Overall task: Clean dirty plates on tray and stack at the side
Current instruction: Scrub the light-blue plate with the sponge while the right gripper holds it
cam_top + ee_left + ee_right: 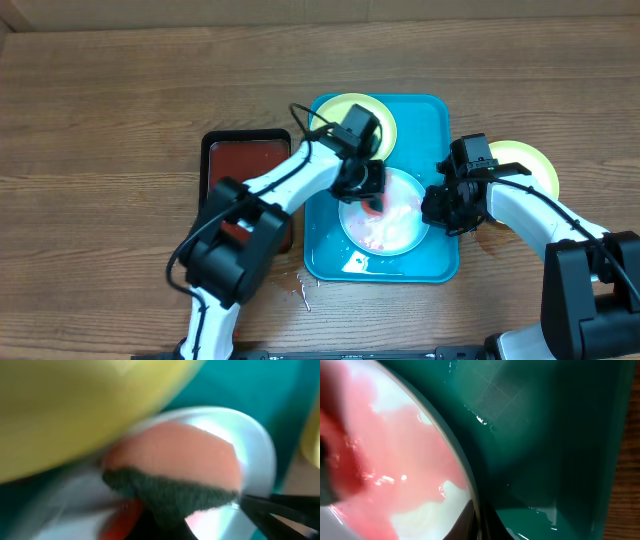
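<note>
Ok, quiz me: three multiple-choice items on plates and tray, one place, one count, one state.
1. The yellow-green-rimmed round plastic plate off the large turquoise rectangular plastic tray lies: A on the wooden table, right of the tray; B atop another plate; C on the floor.
2. Plates in the tray: A one; B two; C three.
3. The light-blue-rimmed round plastic plate under the orange sponge is: A clean; B smeared red; C upside down.
1A, it rests on wood. 2B, the blue one and a second yellow-green plate. 3B, red sauce covers its centre.
</note>
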### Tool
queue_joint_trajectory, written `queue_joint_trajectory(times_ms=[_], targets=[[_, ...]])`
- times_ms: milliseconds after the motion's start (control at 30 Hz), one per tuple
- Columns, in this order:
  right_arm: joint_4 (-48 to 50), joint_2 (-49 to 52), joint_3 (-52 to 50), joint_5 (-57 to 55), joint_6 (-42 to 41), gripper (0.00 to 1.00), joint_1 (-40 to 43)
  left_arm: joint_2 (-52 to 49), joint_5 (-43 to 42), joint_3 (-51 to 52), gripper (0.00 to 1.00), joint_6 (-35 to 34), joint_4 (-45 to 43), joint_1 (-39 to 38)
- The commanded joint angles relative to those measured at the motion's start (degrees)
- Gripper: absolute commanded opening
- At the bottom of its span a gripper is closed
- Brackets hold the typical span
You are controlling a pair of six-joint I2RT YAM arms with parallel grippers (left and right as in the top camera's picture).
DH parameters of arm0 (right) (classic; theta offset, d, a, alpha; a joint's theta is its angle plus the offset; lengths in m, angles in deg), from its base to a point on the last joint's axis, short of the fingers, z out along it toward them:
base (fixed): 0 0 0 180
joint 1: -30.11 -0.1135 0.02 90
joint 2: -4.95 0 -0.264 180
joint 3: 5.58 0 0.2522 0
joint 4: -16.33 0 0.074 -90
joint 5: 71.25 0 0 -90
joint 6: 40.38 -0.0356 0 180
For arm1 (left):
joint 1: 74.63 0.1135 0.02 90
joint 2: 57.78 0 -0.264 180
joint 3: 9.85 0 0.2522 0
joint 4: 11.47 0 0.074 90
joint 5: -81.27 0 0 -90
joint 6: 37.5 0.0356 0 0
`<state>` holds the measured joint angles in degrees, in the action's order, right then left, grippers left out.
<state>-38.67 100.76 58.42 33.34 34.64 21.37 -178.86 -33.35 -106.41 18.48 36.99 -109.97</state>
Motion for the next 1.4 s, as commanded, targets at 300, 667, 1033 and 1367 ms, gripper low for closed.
queue_joint_trajectory(times_ms=[300,667,1033,1367], targets=[[0.0,1.1,-0.5,-1.6,-0.4,0.04,-0.3,-3.5,-11.5,-0.7,0.04,2.8,10.4,-2.4],[-0.2,1.1,-0.5,-1.6,-0.4,0.04,-0.3,-2.6,21.2,-9.9,0.04,1.2,30.6,-0.4],[-0.2,1.1,-0.5,-1.6,-0.4,0.04,-0.3,-2.9,26.0,-12.9,0.04,3.8,26.1,-0.8],[-0.1,1.1,-0.5,-1.6,-0.4,0.04,-0.3,-5.2,-3.3,-12.9,0.04,8.3,16.3,-2.6]])
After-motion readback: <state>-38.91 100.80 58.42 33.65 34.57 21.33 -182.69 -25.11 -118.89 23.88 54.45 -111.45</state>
